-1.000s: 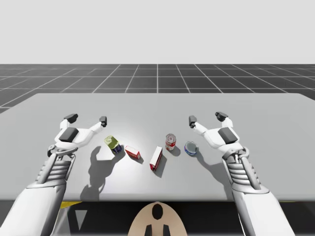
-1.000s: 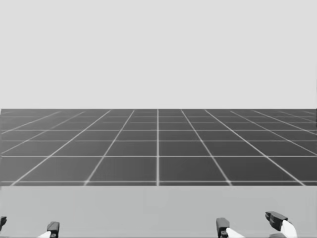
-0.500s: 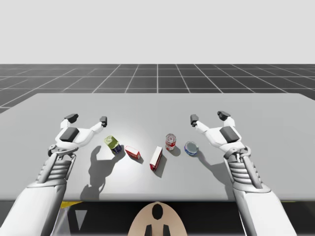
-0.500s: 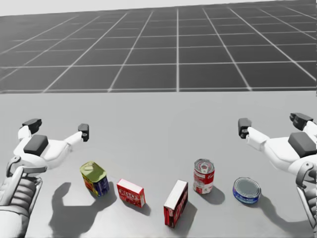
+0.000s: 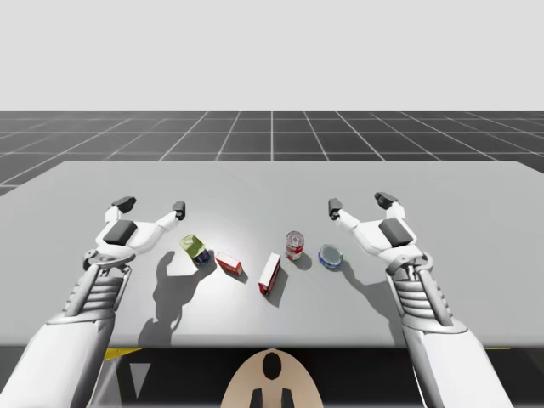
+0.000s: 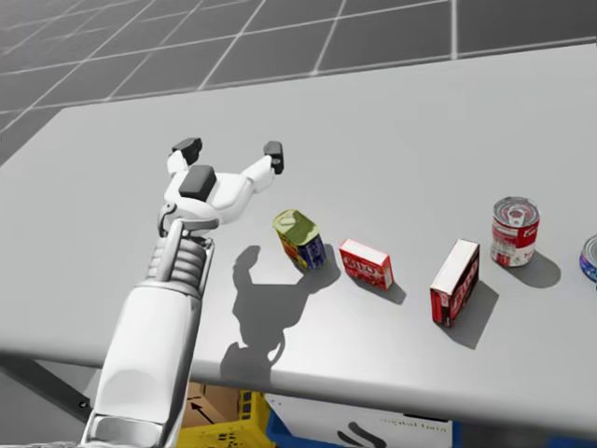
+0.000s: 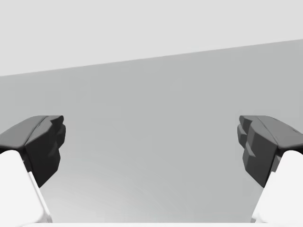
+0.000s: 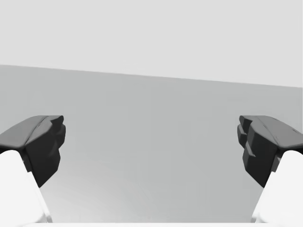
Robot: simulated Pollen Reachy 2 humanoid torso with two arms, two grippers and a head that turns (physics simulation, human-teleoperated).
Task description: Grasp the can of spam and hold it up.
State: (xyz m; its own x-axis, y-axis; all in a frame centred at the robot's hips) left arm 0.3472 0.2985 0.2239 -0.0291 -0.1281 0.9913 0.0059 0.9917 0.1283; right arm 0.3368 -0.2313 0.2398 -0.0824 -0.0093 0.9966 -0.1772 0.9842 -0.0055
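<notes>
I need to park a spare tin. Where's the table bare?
Bare: the far half of the table beyond the left gripper and right gripper, and both ends outside them. Crowded: the near middle row, from the blue rectangular tin to the flat blue can.

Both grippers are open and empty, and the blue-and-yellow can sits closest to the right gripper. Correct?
Not quite. In the high view the blue-and-yellow can sits closest to the left gripper, not the right gripper. Both are open and empty.
</notes>
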